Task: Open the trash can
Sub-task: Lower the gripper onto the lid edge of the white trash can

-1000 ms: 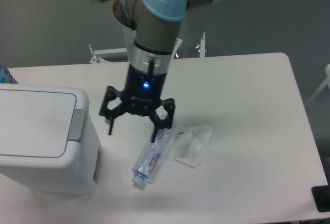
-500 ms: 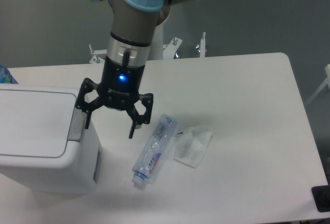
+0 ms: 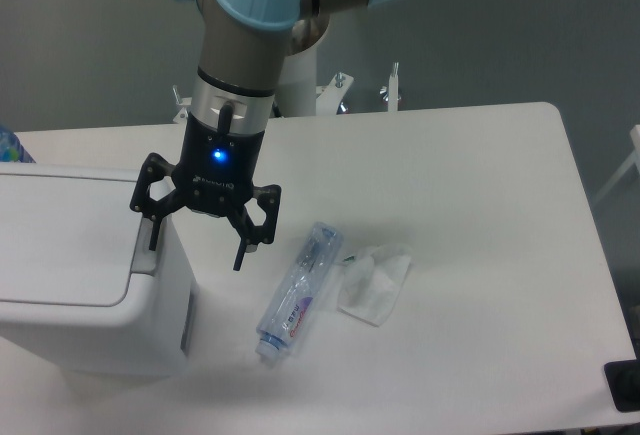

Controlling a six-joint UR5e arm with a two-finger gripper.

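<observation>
The trash can [image 3: 80,275] is a large white boxy bin at the left of the table, its flat lid down. Its grey push tab [image 3: 146,249] sits on the right rim, partly behind my left finger. My gripper [image 3: 196,252] is open and empty, fingers pointing down. It hangs over the bin's right edge: the left fingertip is at the tab, the right fingertip over the table beside the bin. I cannot tell whether the left finger touches the tab.
A clear plastic bottle [image 3: 298,291] lies on the table right of the gripper. A crumpled clear wrapper [image 3: 374,280] lies beside it. A blue object [image 3: 10,145] peeks in at the far left edge. Table [image 3: 470,205].
My gripper has moved left, from above the bottle to the bin's right rim, staying open. The bottle, wrapper and bin have not moved.
</observation>
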